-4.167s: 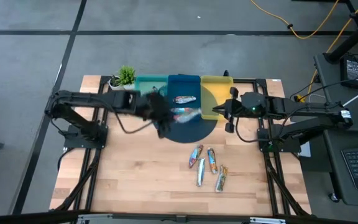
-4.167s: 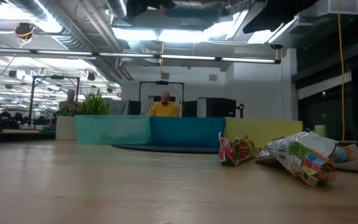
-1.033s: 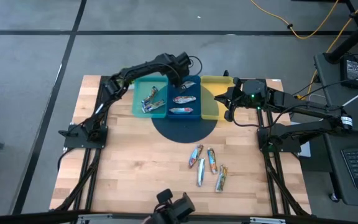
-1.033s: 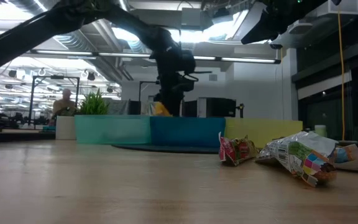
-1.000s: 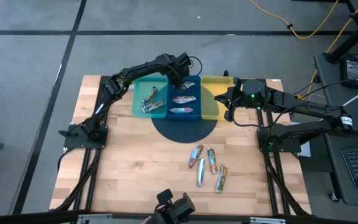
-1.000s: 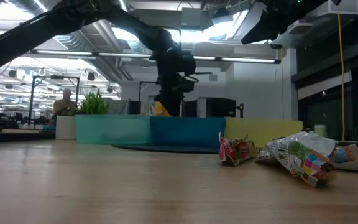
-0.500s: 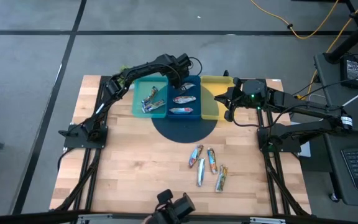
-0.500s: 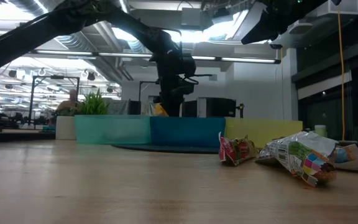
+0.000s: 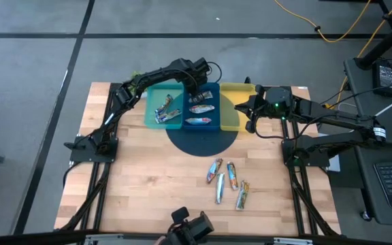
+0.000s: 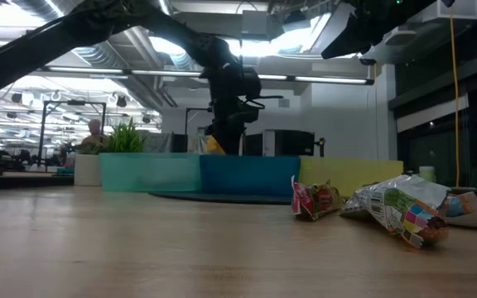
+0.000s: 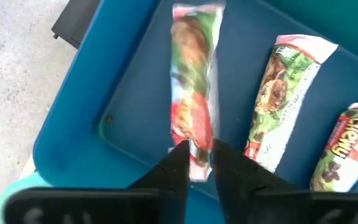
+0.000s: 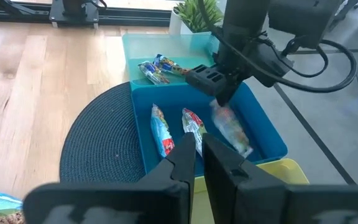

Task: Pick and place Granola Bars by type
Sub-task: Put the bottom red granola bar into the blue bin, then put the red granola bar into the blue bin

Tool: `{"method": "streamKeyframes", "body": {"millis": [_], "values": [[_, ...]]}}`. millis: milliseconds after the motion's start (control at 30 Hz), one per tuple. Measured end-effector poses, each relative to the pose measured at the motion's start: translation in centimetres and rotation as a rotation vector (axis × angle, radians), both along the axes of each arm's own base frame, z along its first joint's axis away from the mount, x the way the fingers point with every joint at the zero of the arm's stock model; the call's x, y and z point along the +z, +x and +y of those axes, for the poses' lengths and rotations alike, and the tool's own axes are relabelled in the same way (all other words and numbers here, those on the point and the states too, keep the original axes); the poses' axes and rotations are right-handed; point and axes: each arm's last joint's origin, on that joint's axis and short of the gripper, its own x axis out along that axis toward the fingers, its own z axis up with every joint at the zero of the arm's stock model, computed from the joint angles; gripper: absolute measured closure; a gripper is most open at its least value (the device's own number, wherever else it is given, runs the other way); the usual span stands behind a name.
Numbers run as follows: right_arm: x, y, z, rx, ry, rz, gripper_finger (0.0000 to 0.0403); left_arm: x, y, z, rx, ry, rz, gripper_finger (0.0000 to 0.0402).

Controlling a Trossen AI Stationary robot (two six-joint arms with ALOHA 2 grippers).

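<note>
Over the far end of the blue tray (image 9: 203, 86), my left gripper (image 11: 196, 163) is letting go of the near end of one multicoloured granola bar (image 11: 194, 93) between parting jaws, with the rest of that bar lying in the tray ahead of my fingers (image 11: 174, 163). Beside it in the same tray two more multicoloured bars (image 11: 281, 99) are lying, so I am counting three bars in the blue tray, side by side and not overlapping. Next over, the teal tray (image 9: 152, 102) is holding a small cluster of blue-wrapped bars (image 9: 164, 108), too bunched for me to count surely; two show plainly. On the other side, the yellow tray (image 9: 235, 87) is sitting with my right gripper (image 9: 246, 114) hovering above its inner edge, jaws nearly together and gripping nothing. All three trays are standing in a row, touching, partly on a dark round mat (image 9: 203, 139). Farther out on the wooden table (image 9: 148, 184), well apart from the trays, four multicoloured bars (image 9: 226, 180) are lying in a loose group, near one another. At the table's far edge, just beside the teal tray, a small potted plant (image 10: 125, 136) is standing.
</note>
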Motion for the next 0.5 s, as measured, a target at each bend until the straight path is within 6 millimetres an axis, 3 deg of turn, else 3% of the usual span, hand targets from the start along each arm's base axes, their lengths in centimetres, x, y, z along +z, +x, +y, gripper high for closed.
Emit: {"method": "streamKeyframes", "body": {"millis": [233, 500], "values": [[0.0, 0.0, 0.0, 0.000, 0.001, 0.000, 0.0369, 1.3, 0.2, -0.3, -0.007, 0.008, -0.011, 0.0276], [-0.2, -0.1, 0.0, 0.000, 0.007, 0.022, 0.0369, 4.2, 1.2, -1.8, -0.061, -0.020, -0.082, 0.0259]]}}
